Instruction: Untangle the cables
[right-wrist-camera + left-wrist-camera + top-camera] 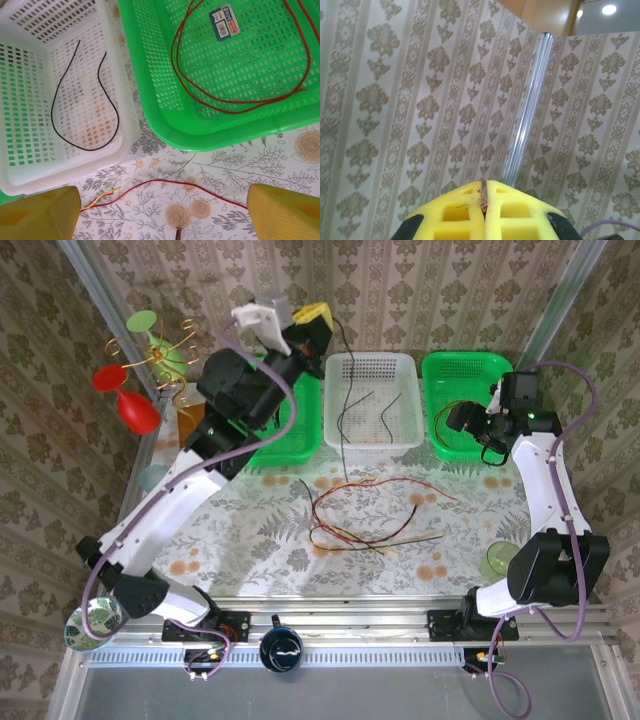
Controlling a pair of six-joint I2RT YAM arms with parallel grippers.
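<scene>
Pinching a thin black cable (pixel 341 370) in my closed left pincer (pixel 484 189), I hover my right pincer (pixel 162 202) wide open and empty near the green basket (pixel 165 131).

Supporting surface: a table under a pale cloth printed with ferns and orange flowers (pixel 250 540).

Far side: three perforated plastic baskets stand on the cloth in a row.
- Left: a green rectangular basket (pixel 300 447), partly hidden.
- Middle: a white rectangular basket (pixel 372 443).
- Right: a second green rectangular basket (pixel 452 452), just beside the white one. The right wrist view shows a narrow strip of cloth between them.

Middle of the cloth, in front of the white basket: a loose tangle of thin black, red and yellow cables (pixel 360 525) lies flat.

Near the right edge: a small translucent green cup (pixel 497 560) stands upright, well apart from the tangle.
</scene>
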